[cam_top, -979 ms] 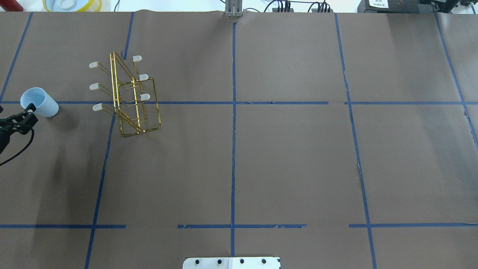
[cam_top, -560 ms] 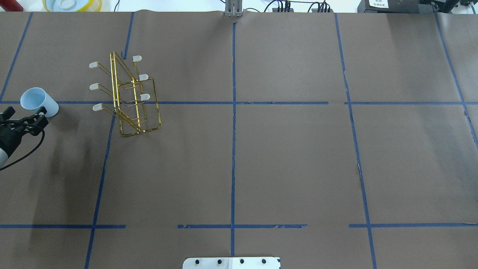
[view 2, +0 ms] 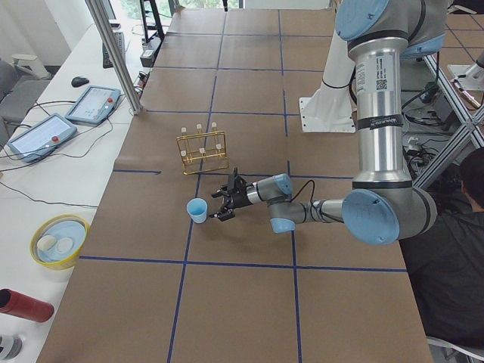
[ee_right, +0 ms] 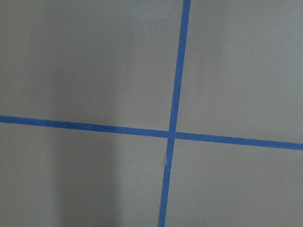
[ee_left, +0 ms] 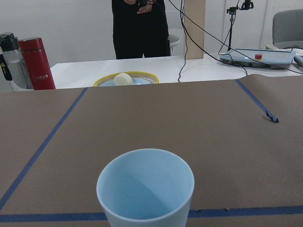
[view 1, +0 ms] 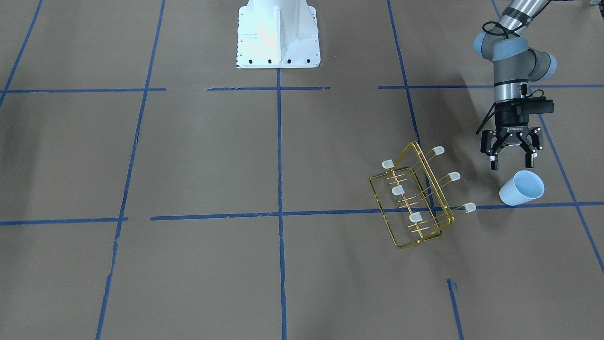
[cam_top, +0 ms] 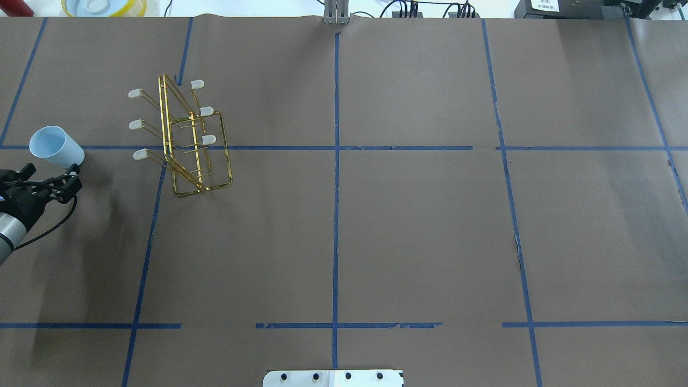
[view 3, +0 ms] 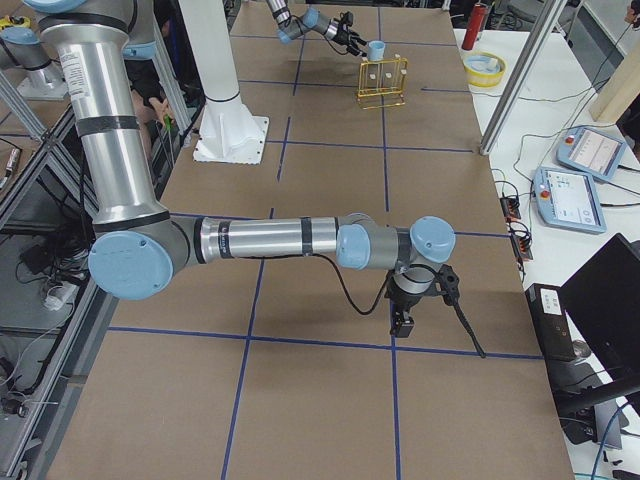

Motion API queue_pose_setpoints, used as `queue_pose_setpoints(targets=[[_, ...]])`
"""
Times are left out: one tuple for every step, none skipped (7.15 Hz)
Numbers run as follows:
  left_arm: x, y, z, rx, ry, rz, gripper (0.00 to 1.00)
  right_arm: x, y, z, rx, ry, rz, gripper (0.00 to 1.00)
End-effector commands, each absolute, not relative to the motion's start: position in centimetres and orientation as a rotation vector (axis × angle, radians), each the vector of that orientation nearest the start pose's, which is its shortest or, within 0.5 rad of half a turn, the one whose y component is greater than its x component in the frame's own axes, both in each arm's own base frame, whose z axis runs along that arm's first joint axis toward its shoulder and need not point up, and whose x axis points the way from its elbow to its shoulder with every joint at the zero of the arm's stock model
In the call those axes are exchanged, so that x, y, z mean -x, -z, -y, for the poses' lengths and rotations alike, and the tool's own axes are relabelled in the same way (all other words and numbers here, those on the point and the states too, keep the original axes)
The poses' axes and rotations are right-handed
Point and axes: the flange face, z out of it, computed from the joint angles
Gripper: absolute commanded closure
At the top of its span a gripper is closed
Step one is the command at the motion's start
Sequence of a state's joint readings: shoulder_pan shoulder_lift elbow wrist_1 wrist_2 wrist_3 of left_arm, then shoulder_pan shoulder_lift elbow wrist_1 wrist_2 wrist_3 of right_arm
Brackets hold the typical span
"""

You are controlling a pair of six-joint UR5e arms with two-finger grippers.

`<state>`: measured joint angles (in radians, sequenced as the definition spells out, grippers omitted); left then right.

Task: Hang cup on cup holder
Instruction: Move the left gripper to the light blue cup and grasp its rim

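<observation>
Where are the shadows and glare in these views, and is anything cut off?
Front-facing: the white base is nearly blown out. Overhead: soft-edged shadows spread near the left gripper. Left wrist: the cup is sharp but cropped at the bottom edge. Right wrist: the lower left is dimmer, in shadow.

Brown table (cam_top: 430, 231) — blue tape grid (cam_top: 336, 215), yellow bowl (cam_top: 138, 7), red bottle (ee_left: 35, 64)

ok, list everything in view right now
cup: 1, pale blue, upright at table's left end
cup holder: 1, gold wire, six whitish-capped prongs, beside cup, apart from it
table: 1, brown paper, blue tape grid
bowl: 1, yellow, white bench past the table
bottle: 1, red, same bench
left gripper: 1, black, fingers open, aimed at cup, not closed on it
right gripper: 1, black, table's right end, open or shut unclear
</observation>
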<state>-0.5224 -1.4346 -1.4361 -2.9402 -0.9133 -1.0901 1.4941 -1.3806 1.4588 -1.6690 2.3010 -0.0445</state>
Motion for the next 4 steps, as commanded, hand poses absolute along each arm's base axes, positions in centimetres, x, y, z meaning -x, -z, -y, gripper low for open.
queue_pose_setpoints(targets=[[-27.3,-64.4,39.3,-0.989,0.390,-0.651,0.00,-2.3,-62.5,57.3,0.031,0.108,0.730,0.00],[-27.4,-64.3,39.8,-0.983,0.392,-0.657,0.00,-2.3,-62.5,57.3,0.031,0.108,0.730,0.00],[-27.4,-64.5,40.7,-0.978,0.401,-0.654,0.00,-2.3,-62.5,57.3,0.031,0.108,0.730,0.00],[-27.5,-64.1,42.5,-0.967,0.415,-0.672,0.00,-2.3,-62.5,57.3,0.031,0.108,0.730,0.00]])
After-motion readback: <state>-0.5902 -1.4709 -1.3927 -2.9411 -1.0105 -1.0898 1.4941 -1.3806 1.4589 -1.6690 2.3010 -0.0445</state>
